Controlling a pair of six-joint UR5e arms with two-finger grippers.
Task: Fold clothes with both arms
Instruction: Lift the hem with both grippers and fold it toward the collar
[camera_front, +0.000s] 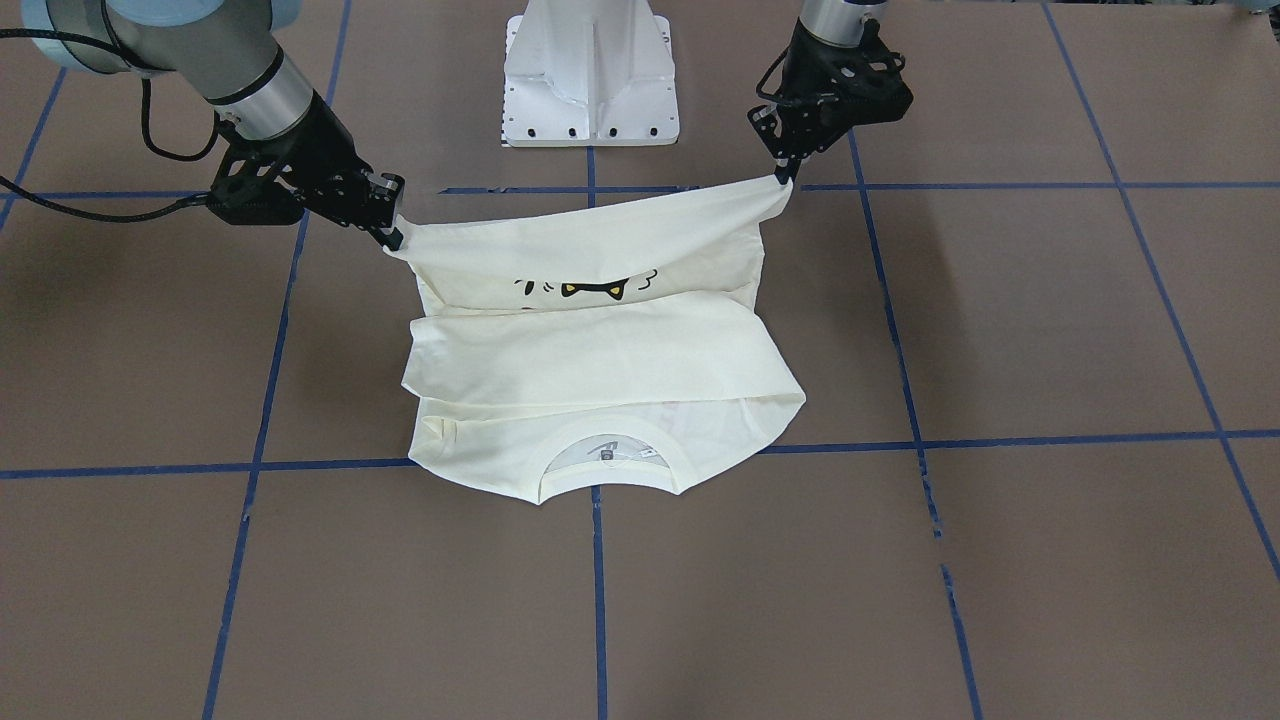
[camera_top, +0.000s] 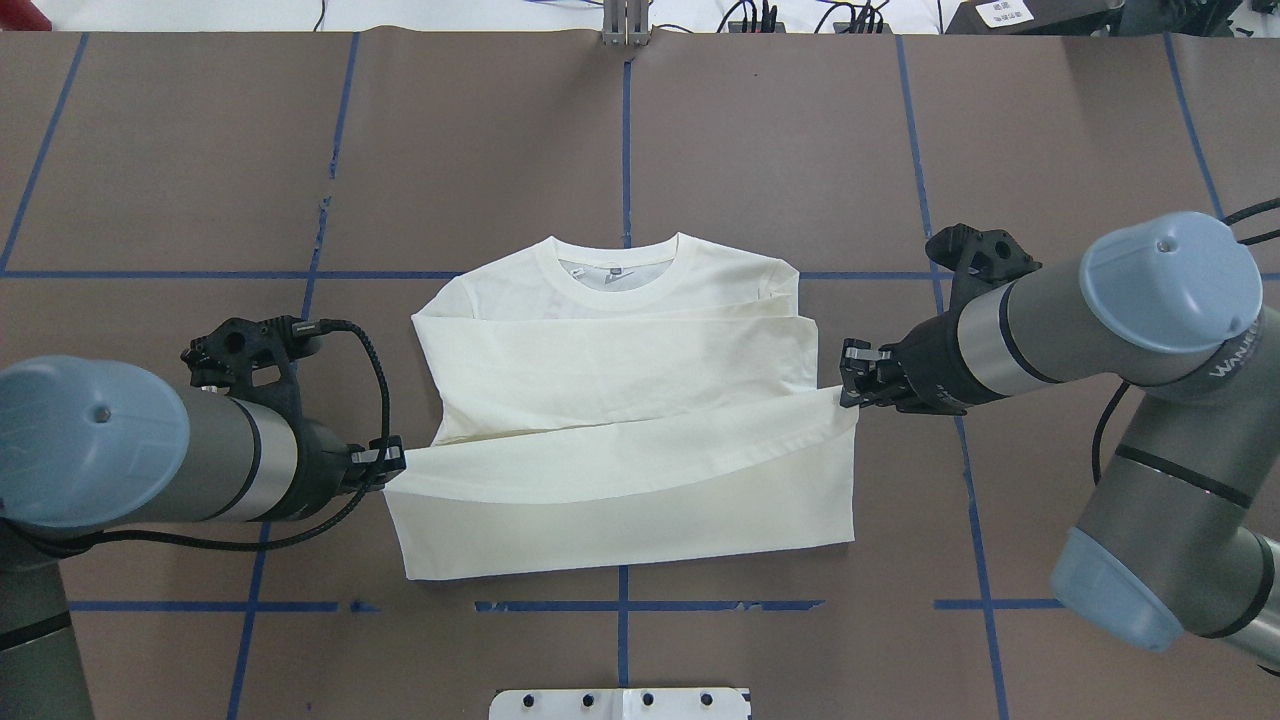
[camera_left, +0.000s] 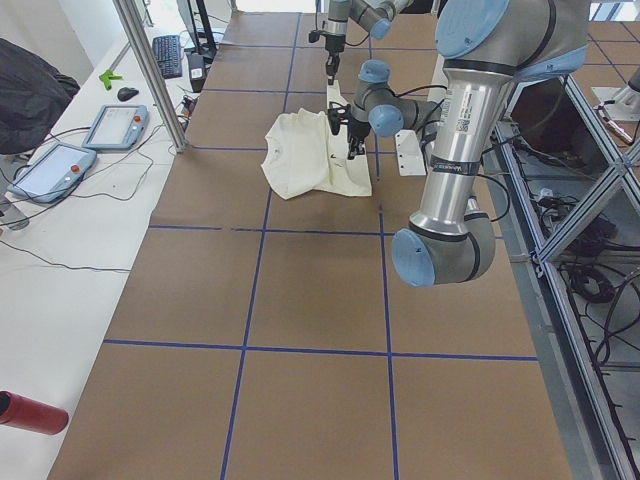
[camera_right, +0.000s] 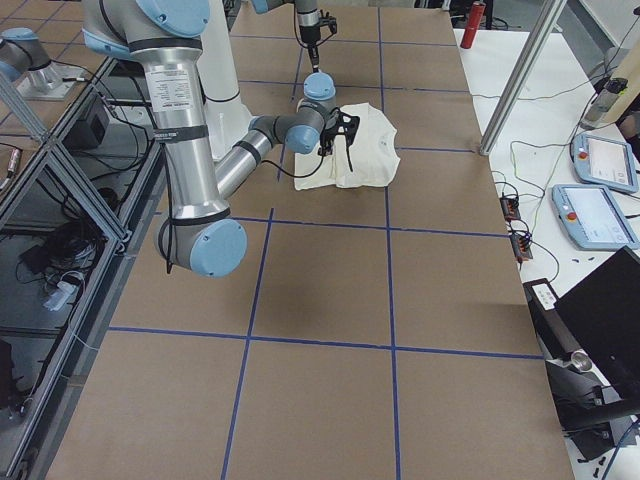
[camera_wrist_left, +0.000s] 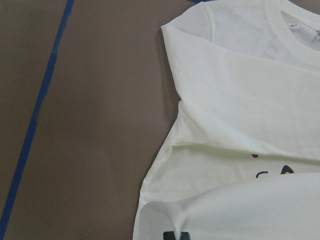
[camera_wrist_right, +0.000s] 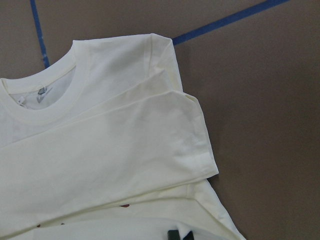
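- The worktop (camera_top: 780, 140) is lying under a brown paper-like cover and stretching wide to the left and right.
- Straight blue tape lines (camera_top: 625, 160) are crossing it, dividing the surface into large squares.
- A cream-white T-shirt (camera_top: 620, 350) is lying near the middle, with its ribbed collar (camera_top: 622, 297) pointing to the far side, away from the robot.
- Its collar end and its near fold are resting flat, while the hem edge is hanging raised above them, stretched left to right.
- A white pedestal base (camera_front: 590, 75) is standing at the near edge, apart from the shirt.
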